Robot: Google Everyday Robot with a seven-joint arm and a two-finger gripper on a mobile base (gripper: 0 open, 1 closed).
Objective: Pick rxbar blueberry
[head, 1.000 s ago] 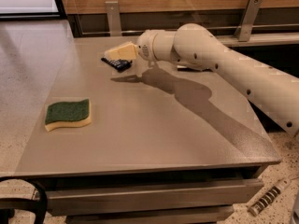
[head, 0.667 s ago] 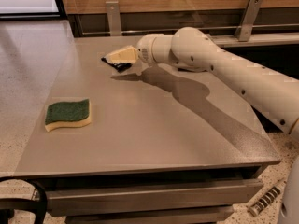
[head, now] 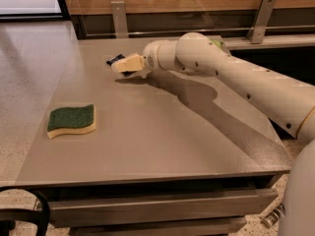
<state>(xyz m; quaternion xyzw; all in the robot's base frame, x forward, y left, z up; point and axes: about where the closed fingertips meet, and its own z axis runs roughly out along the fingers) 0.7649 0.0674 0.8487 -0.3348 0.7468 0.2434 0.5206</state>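
Observation:
The rxbar blueberry (head: 116, 59) is a small dark navy bar lying flat on the grey table (head: 162, 141) near its far left part. Most of it is hidden under my gripper (head: 126, 64), and only its dark left end and a dark sliver below the gripper show. My gripper has a pale tip and sits right on top of the bar, low over the tabletop. The white arm (head: 236, 77) reaches in from the right.
A green-and-yellow sponge (head: 72, 120) lies at the table's front left. A bit of something green (head: 218, 43) peeks out behind the arm at the back. Two metal brackets (head: 118, 17) stand along the back wall. The floor lies to the left.
My gripper has come down and a little to the left onto the bar, covering more of it. The sponge has not moved.

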